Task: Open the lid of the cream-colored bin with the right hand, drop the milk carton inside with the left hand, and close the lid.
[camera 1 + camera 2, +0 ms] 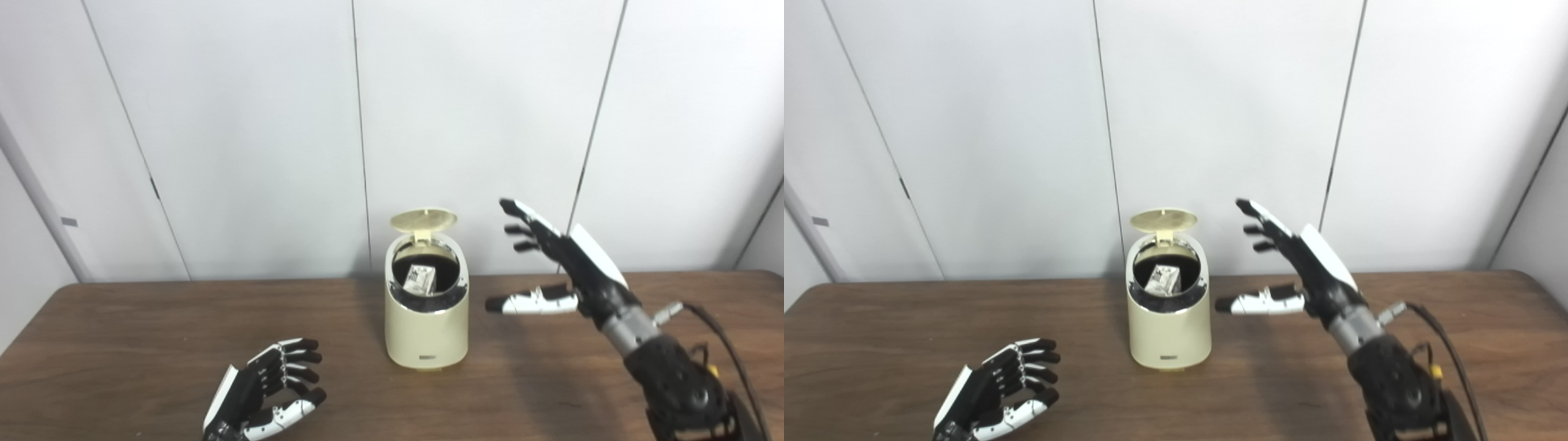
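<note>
The cream-colored bin (426,334) stands on the brown table (122,343) at mid-depth, its round lid (424,220) tipped up and back on its hinge. Inside the dark opening lies the white milk carton (422,278), tilted. My right hand (554,263) hovers to the right of the bin, raised above the table, fingers spread and thumb pointing toward the bin, holding nothing. Low at the front left, my left hand (269,389) rests near the table with fingers loosely curled and apart, empty.
White wall panels with dark seams stand behind the table. A black cable (729,355) runs along my right forearm. The table's far edge lies just behind the bin.
</note>
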You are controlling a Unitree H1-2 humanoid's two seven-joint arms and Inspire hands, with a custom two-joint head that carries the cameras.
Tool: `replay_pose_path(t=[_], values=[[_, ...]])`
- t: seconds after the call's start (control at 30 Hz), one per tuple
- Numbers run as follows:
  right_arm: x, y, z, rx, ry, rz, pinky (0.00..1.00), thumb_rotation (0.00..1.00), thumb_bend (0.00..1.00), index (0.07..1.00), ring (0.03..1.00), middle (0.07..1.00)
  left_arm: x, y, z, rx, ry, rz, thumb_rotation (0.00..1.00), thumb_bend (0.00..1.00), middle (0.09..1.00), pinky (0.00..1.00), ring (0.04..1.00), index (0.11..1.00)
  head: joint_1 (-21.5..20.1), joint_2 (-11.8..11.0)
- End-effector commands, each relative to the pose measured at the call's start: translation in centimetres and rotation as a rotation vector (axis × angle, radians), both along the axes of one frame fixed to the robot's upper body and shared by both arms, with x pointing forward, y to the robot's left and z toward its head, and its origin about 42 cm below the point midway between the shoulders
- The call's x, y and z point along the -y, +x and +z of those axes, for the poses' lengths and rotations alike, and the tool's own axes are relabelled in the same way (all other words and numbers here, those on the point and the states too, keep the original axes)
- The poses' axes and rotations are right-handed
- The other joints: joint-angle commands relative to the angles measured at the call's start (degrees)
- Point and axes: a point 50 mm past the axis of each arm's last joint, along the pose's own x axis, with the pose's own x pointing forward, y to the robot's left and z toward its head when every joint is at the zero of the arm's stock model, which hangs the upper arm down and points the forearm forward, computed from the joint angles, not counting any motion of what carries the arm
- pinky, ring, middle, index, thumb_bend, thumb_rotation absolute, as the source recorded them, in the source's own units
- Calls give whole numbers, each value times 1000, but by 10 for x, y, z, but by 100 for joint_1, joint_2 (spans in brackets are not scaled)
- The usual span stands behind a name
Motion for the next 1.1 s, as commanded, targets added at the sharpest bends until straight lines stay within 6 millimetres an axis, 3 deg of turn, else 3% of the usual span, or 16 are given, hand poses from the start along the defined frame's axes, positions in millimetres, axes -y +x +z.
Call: replay_pose_path(t=[0.0, 0.2, 0.33, 0.53, 1.07], values=[[-10, 2, 35, 100, -40, 23, 704, 384, 733, 885, 831, 875, 2, -1, -10, -4, 4, -2, 214, 685, 692, 495, 598, 750, -10, 3], [-27, 18, 55, 85, -90, 64, 709, 385, 748, 868, 843, 875, 4, 0, -13, -5, -8, -14, 196, 680, 698, 505, 615, 759, -31, -12], [-35, 27, 63, 96, -208, 62, 748, 448, 720, 882, 874, 896, 5, 1, -15, -5, -21, -21, 201, 679, 703, 510, 621, 767, -44, -33], [-45, 35, 69, 108, -354, 63, 783, 526, 717, 881, 900, 891, 6, 2, -15, 6, -17, -24, 182, 669, 713, 528, 638, 773, -28, -38], [-54, 39, 68, 107, -469, 112, 867, 512, 765, 865, 1000, 888, 8, 4, -11, 16, -24, -19, 118, 650, 708, 520, 629, 760, 27, -15]])
